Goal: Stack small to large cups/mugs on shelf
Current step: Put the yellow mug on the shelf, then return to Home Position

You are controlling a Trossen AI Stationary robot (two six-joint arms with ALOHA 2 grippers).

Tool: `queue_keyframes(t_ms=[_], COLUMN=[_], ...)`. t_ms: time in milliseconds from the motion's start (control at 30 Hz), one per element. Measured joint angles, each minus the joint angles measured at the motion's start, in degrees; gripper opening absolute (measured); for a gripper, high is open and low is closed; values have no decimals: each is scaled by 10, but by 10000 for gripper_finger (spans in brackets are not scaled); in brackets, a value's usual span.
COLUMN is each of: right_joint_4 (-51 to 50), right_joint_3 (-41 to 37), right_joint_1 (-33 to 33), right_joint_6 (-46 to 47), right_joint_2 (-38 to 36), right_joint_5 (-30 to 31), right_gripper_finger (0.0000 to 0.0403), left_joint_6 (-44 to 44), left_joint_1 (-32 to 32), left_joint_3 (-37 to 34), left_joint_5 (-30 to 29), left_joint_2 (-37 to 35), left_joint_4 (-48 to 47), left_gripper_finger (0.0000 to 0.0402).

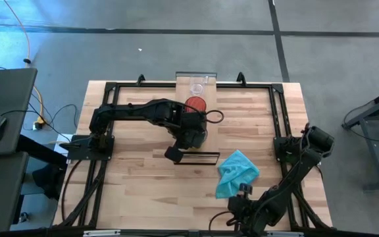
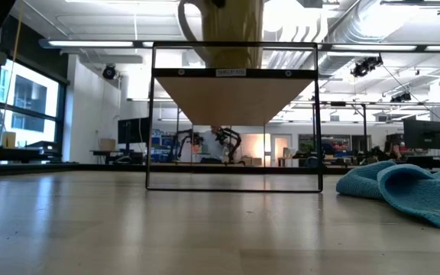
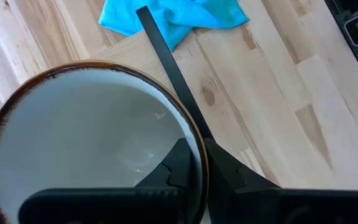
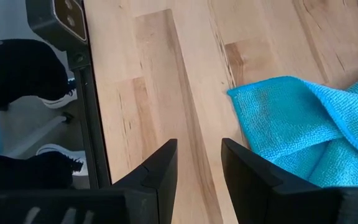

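Observation:
My left gripper is shut on the cream mug, which has a white inside and a brown rim, over the near part of the shelf. In the low view the mug stands upright at the shelf's top, handle toward the table's left. The red cup and the clear glass stand on the shelf's far part, the glass farthest. My right gripper is open and empty near the table's front edge, beside the teal cloth. My left gripper holds the mug's rim, one finger inside the mug and one outside its wall. The fingers come from above, pointing down. The mug is upright, its base level with the shelf's top; whether it rests there I cannot tell.
The teal cloth lies crumpled on the table to the right of the shelf's near end. The shelf's dark end frame stands near the table's middle. Dark rails run along the table's sides.

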Motion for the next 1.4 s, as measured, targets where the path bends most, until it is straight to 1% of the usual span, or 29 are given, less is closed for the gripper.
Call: queue_keyframes(t_ms=[200, 433, 667, 933, 1100, 1400], right_joint_4=[0, 0, 0, 0, 0, 0], right_joint_3=[0, 0, 0, 0, 0, 0], right_joint_1=[0, 0, 0, 0, 0, 0], right_joint_6=[-2, -4, 0, 0, 0, 0], right_joint_2=[0, 0, 0, 0, 0, 0], right_joint_5=[2, 3, 3, 3, 3, 8], right_gripper_finger=[117, 117, 117, 117, 117, 117], left_joint_6=[-9, -21, -22, -22, -22, -26], left_joint_1=[0, 0, 0, 0, 0, 0], left_joint_3=[0, 0, 0, 0, 0, 66], left_joint_5=[2, 6, 6, 4, -10, -11], left_joint_2=[0, 1, 1, 1, 2, 3], left_joint_4=[0, -3, -1, 1, 2, -13], left_gripper_finger=[18, 47, 47, 64, 71, 74])
